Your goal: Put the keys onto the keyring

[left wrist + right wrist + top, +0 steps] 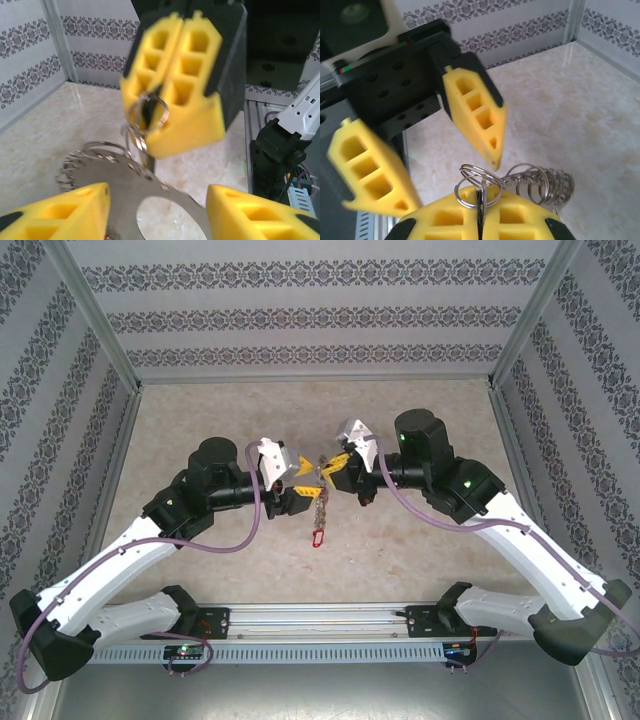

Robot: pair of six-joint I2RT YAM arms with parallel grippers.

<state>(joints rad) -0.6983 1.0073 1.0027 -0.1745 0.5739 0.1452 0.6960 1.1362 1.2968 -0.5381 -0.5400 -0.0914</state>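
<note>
Keyring (546,187) thin wire loops pinched in closed right claw (479,196); left claw (157,200) spread wide.

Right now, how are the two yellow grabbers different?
The right gripper has its fingers pressed together, while the left gripper has its fingers wide apart. The right gripper pinches small silver rings at its tips, but the left gripper's tips are bare. Seen from above, the right gripper reaches in from the right and the left gripper from the left. Both have yellow fingers with hollow cells on black bodies, and they face each other.
</note>
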